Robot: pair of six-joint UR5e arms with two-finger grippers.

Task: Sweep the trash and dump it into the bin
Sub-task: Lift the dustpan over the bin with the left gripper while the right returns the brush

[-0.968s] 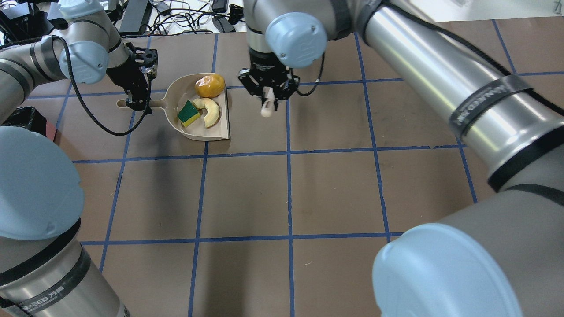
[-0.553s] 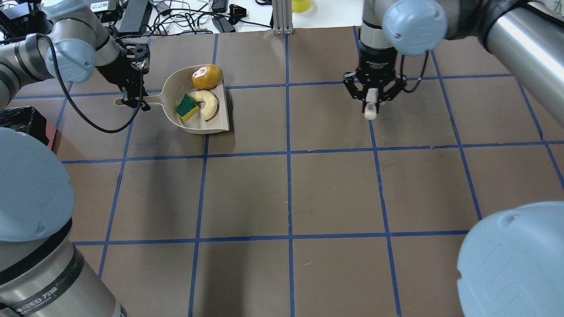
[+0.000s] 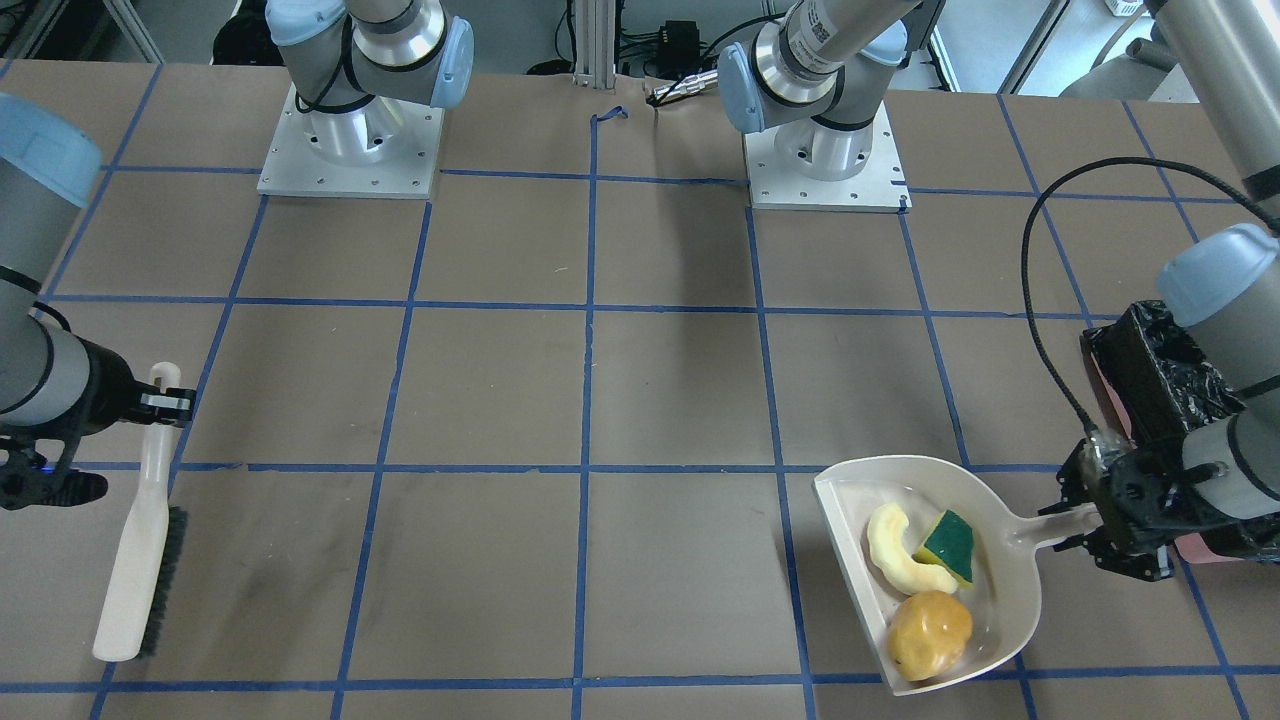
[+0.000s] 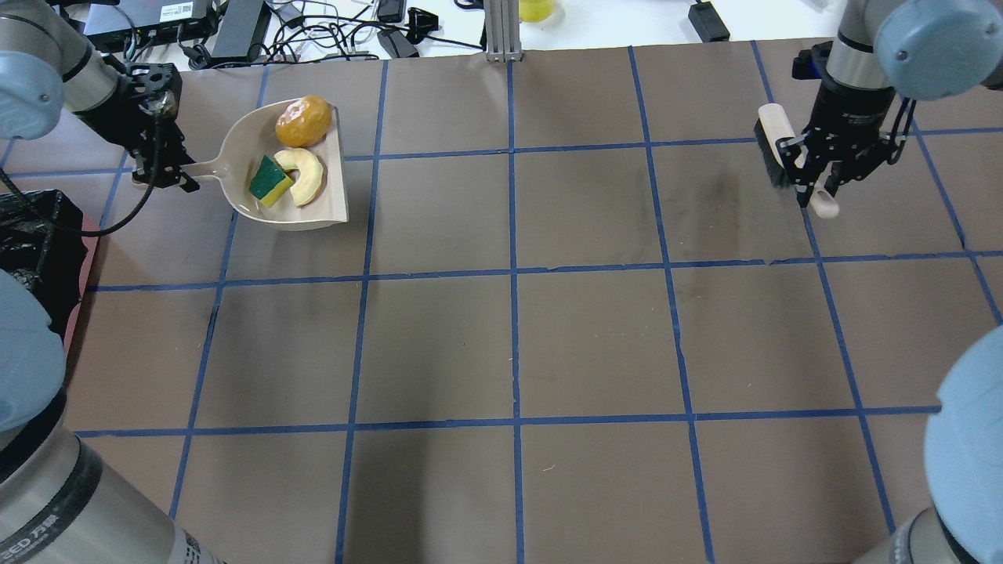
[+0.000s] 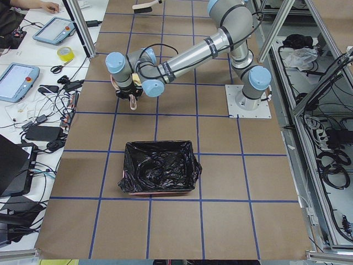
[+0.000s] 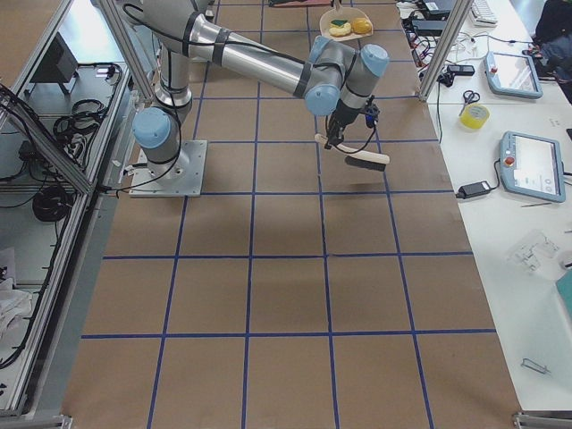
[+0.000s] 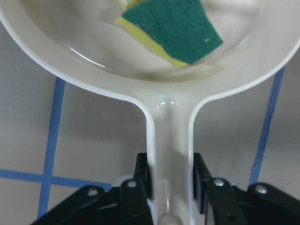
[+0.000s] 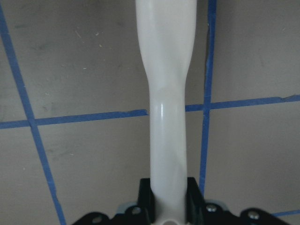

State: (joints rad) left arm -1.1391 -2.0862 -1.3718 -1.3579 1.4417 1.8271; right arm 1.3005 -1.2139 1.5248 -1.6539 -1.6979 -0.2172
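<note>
The left pincer [image 4: 163, 174] pinches the handle of the beige dustpan [image 4: 244, 139]. Past its tips lie a glossy orange lump [image 4: 302, 121], a cream crescent [image 4: 307, 174] and a green-yellow sponge [image 4: 269, 181]. The black-lined bin [image 4: 38, 229] sits near it. The right pincer [image 4: 811, 184] pinches the brush [image 4: 769, 129], and the tabletop [image 4: 509, 345] stretches wide between them.

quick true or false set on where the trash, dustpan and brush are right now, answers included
1. The potato-like lump, crescent piece and sponge piece all lie in the dustpan. True.
2. The right claw is empty. False: it is shut on the handle of the brush.
3. The left claw grips the dustpan's handle. True.
4. The trash has been dumped. False: the bin shows only its black liner.
</note>
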